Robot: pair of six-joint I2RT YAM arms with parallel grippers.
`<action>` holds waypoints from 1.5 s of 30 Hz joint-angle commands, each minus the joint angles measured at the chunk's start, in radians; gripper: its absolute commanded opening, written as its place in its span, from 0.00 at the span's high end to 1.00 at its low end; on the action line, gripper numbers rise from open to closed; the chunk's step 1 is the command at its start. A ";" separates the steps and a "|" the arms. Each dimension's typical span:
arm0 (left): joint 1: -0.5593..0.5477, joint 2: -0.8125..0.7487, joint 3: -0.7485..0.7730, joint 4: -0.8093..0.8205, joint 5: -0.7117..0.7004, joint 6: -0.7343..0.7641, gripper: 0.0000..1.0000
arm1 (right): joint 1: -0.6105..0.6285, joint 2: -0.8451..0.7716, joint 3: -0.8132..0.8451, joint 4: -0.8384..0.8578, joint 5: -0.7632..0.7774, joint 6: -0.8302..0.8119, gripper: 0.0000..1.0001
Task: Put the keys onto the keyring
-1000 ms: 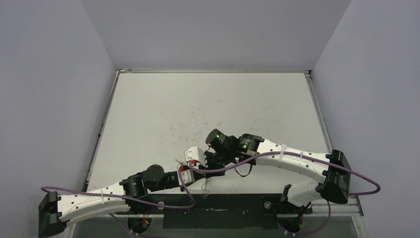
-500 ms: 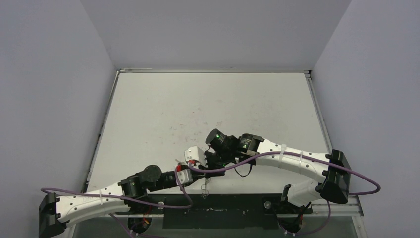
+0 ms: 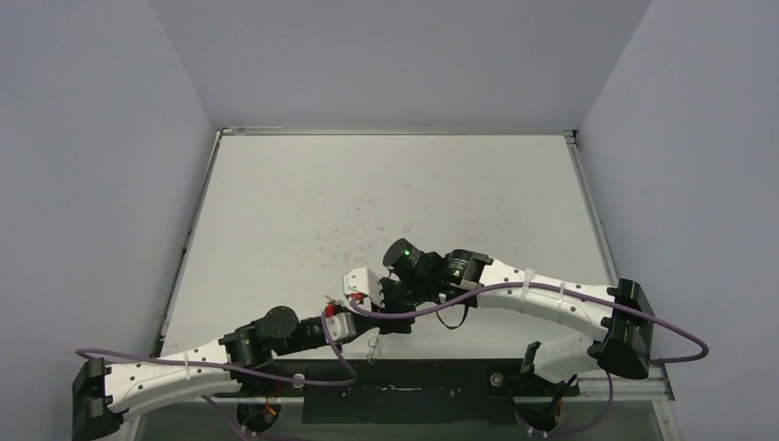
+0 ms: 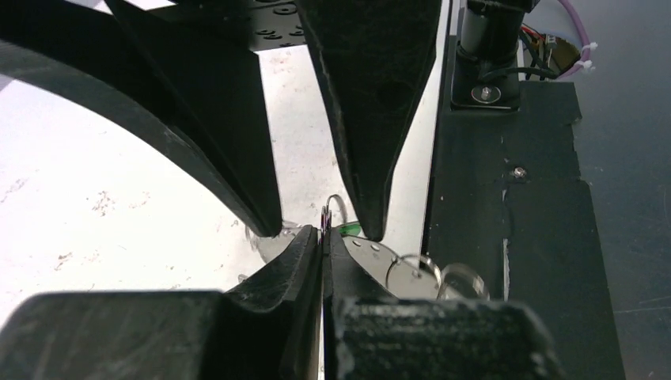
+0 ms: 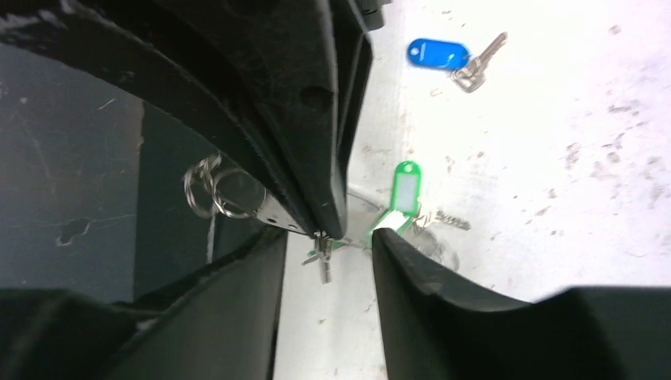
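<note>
Near the middle of the table's near edge, the thin silvery metal keyring hoop (image 4: 336, 199) shows only as a short arc of wire rising from the left gripper (image 4: 323, 240). That gripper's black jaws are pressed fully together with a sliver of metal pinched at their tips, apparently the hoop's wire. Small silver split rings (image 5: 214, 186) hang just beside its fingers, over the black strip (image 3: 404, 378) along the table's edge. A bright green plastic-headed key (image 5: 403, 190) lies on the scuffed white tabletop (image 3: 367, 202) just beyond those tips. The right gripper (image 5: 331, 245) stands partly open with nothing between its jaws. It straddles the left gripper's tips, one finger just beside the green key's near end. A blue plastic-headed silver key (image 5: 437, 54) lies well apart from the green one on bare table.
</note>
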 commanded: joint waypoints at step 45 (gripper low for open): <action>-0.004 -0.063 -0.098 0.355 -0.009 -0.043 1.00 | -0.157 -0.301 -0.455 0.720 -0.271 0.072 1.00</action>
